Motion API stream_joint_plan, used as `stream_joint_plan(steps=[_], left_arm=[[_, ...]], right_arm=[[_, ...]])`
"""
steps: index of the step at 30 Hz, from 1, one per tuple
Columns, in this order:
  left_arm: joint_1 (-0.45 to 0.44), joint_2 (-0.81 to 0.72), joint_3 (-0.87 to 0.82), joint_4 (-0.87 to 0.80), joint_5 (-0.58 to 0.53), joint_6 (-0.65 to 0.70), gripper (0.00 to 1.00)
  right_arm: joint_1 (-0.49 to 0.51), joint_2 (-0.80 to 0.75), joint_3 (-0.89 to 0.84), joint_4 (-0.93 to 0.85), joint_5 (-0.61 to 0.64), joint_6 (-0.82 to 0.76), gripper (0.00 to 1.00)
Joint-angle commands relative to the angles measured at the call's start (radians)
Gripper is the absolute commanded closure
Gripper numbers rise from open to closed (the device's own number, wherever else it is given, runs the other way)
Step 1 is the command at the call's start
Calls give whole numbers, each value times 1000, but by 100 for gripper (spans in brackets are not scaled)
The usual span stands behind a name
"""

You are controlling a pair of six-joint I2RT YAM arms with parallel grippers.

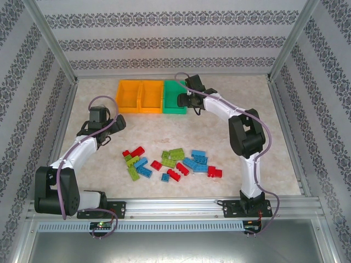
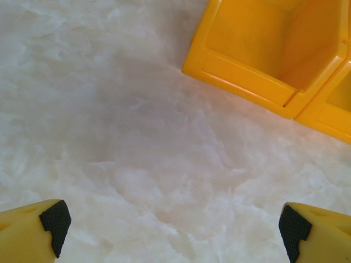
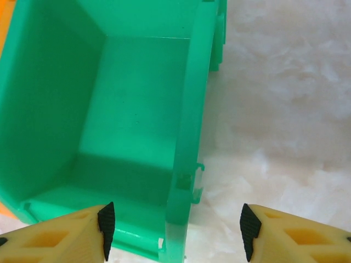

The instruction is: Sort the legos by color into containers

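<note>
Empty right gripper [image 3: 178, 227] gapes astride the green bin [image 3: 186, 137] wall; left gripper [image 2: 173, 224] hangs wide. Those legos [image 1: 170, 161] look light, stiff, slick (pinch the flat sides).

My two white-shelled arms [image 1: 82, 148] have black joints, looping purple cables [image 1: 101, 97], and yellow plastic fingers [image 2: 22, 233] tipped with black pads [image 2: 55, 222].

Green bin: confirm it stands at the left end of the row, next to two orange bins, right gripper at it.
Not the left end. The top external view shows the green bin at the right end of the row, next to two orange bins, right gripper at it.
</note>
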Motion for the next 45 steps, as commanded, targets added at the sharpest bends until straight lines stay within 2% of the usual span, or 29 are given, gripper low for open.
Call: stream_joint_plan(steps=[1, 7, 10, 12, 16, 27, 29, 39, 43, 45], left_arm=[[-8, -10, -10, -25, 15, -15, 1], [-8, -18, -17, -32, 20, -19, 1], [-8, -27, -23, -36, 20, -22, 1], [-8, -32, -22, -41, 19, -24, 1], [-8, -40, -21, -57, 12, -22, 1], [-14, -54, -35, -48, 33, -42, 1], [-19, -59, -41, -46, 38, -46, 1], [-27, -107, -66, -60, 32, -43, 1], [-27, -124, -84, -58, 34, -44, 1], [-28, -127, -90, -54, 40, -41, 1]], right_arm=[[6, 39, 47, -42, 59, 18, 40], [4, 42, 47, -38, 95, 4, 54], [-5, 46, 44, -37, 91, -2, 64], [-17, 43, 36, -49, 86, -5, 74], [-55, -27, -80, 5, 55, -18, 88], [-131, -299, -499, 85, 70, -120, 89], [-145, -337, -546, 94, 26, -110, 90], [-130, -429, -612, 27, -11, -160, 93], [-125, -461, -644, 19, 23, -146, 85], [-123, -485, -654, 19, 51, -139, 74]])
